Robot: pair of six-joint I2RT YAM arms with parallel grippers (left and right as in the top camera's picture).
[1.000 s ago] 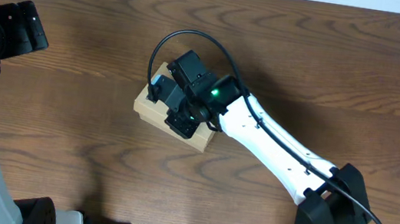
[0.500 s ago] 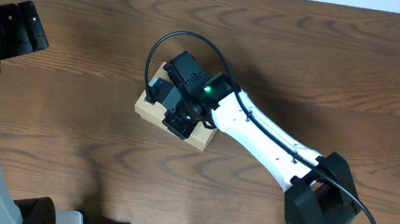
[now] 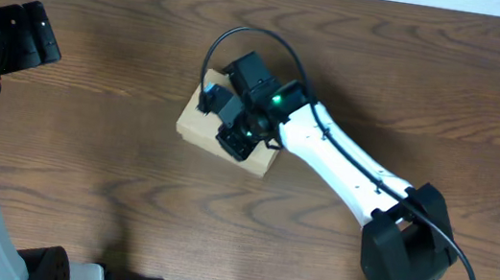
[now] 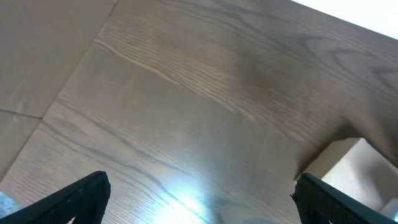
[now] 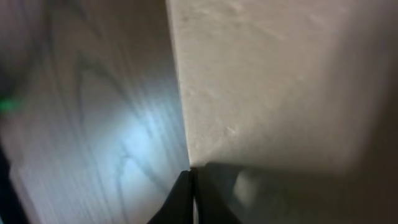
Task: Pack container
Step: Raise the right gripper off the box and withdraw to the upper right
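The container (image 3: 196,125) lies on the desk (image 3: 82,166) just left of centre, its long axis running from 10 to 4 o'clock, and no gap shows at its flap from overhead. The right gripper (image 5: 191,186) sits on top of it, with its arm reaching in from 4 o'clock. Its fingers are pressed together, their tip at a corner of the cardboard. The step looks like pressing the flap down or squaring the box up. The left gripper (image 4: 200,180) hangs well apart at 9 o'clock, fingers spread and empty. Next, the right arm probably needs to open and lift away, without skidding the light box across the desk.
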